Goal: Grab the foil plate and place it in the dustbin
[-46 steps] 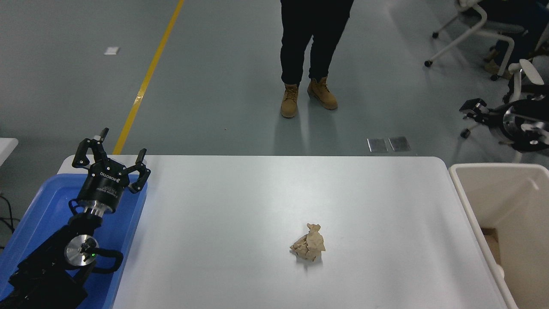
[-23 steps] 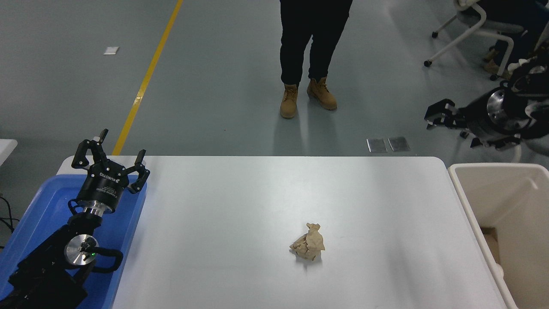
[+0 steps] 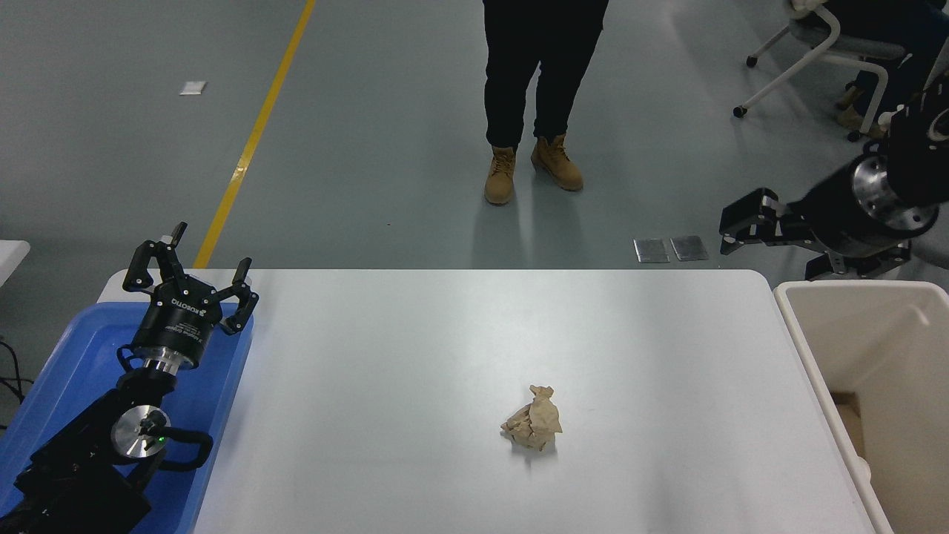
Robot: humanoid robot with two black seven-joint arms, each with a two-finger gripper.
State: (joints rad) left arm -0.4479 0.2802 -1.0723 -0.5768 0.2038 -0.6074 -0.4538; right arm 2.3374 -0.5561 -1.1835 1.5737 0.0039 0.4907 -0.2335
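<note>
No foil plate shows anywhere in the head view; it is hidden or out of view. The cream dustbin (image 3: 803, 347) stands at the table's right edge, partly cut off by the picture. My right gripper (image 3: 775, 251) comes in from the right edge, hangs in the air just beyond the dustbin's far left corner, points left, and is open and empty. My left gripper (image 3: 211, 248) is parked open and empty over the blue tray (image 3: 70, 356) at the lower left.
A crumpled tan paper wad (image 3: 534, 428) lies on the white table (image 3: 445, 348), right of the middle. A person in black trousers and tan boots (image 3: 532, 167) stands beyond the far edge. Office chairs (image 3: 823, 52) stand at the top right.
My right arm has swung up and to the left from the right edge, and its gripper now hangs beyond the dustbin's far corner. The left arm and the paper wad have not moved.
</note>
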